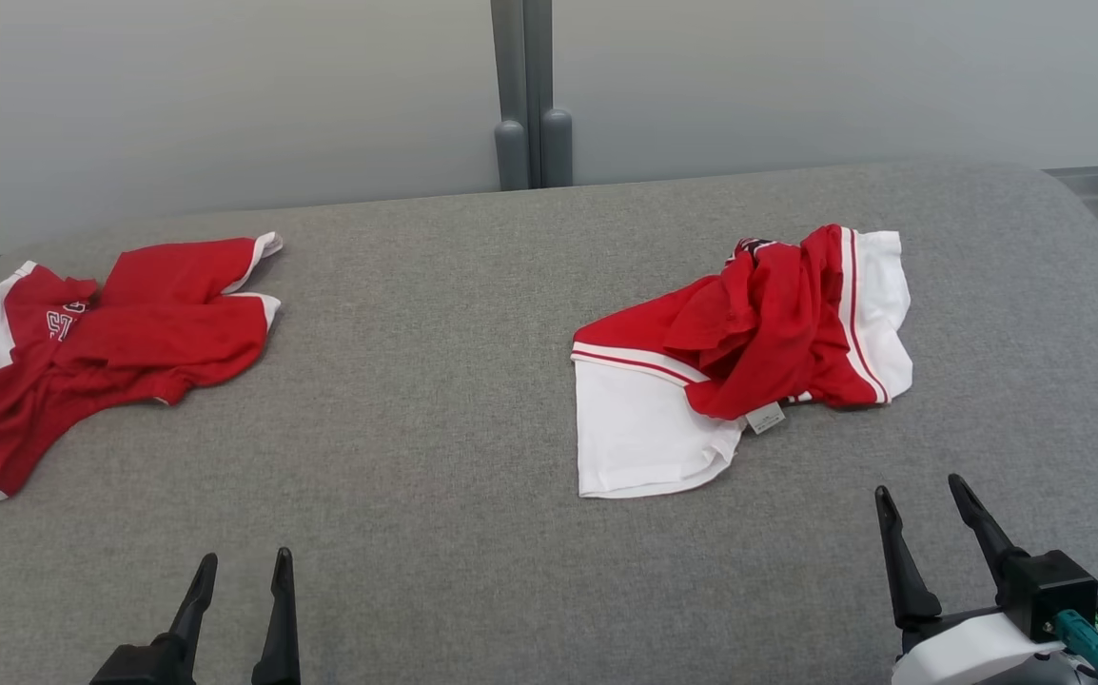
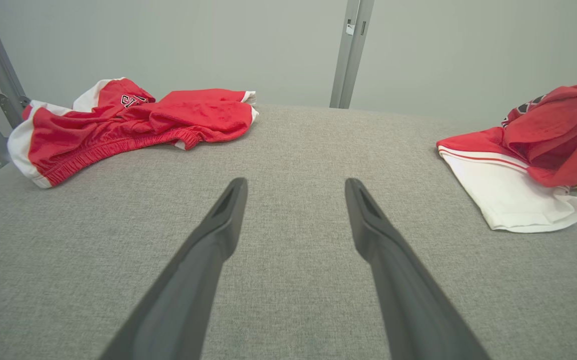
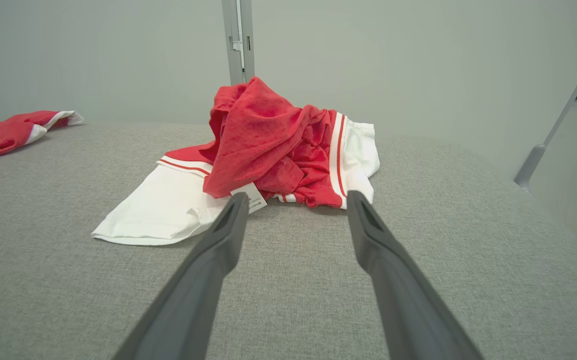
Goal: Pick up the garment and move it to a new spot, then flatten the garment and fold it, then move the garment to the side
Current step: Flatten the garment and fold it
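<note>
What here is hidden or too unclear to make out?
1. Lettering on the left garment: head view, folds cover part of it.
2. Label on the right garment: print too small to read.
3. Left garment's end: cut off by the head view's left edge.

Counter [image 1: 435, 428]: we see a grey woven-cloth top with rounded far corners.
Left garment [image 1: 111, 342]: red with white trim, crumpled, lying at our counter's left edge.
Right garment [image 1: 768, 323]: red bunched over white, right of centre, well apart from the other.
</note>
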Controlling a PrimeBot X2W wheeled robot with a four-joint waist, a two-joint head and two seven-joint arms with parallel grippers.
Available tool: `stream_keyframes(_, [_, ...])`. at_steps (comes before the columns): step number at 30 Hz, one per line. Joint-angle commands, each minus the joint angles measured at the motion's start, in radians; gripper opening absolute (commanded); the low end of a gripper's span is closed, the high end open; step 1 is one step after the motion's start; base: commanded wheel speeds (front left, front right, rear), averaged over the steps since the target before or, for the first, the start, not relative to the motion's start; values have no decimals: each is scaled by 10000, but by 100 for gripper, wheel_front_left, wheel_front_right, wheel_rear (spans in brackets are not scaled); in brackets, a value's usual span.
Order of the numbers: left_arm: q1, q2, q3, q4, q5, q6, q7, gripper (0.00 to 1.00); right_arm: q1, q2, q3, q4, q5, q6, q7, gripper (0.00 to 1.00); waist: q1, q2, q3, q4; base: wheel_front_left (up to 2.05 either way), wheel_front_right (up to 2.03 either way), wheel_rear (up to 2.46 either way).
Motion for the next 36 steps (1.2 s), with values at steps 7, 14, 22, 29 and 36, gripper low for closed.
stream_keyframes(7, [-194,-115,83,42,81,-76,-3,100,-137,8,68,-53,0,-7,-7,100,0,-1,178,-152,0,0,0])
stream_keyframes(14, [-1194,-320,-832,942,-469,-94,468,100,-452,18,170,-199,-12,-7,-7,100,0,-1,703,-502,0,0,0])
stream_keyframes(22, [-3379,-427,-2357,1766,-899,129,2467,100,-968,208,211,-334,-64,-7,-7,100,0,-1,1596,-1184,0,0,0])
stream_keyframes(29, [-4773,-438,-3583,2664,-1706,621,4477,100,-1338,423,156,-364,-23,-7,-7,100,0,-1,2242,-1894,0,0,0])
stream_keyframes(36, [-5510,-434,-4115,3821,-2199,1241,4733,100,-1540,596,226,-336,19,-7,-7,100,0,-1,2580,-2449,0,0,0])
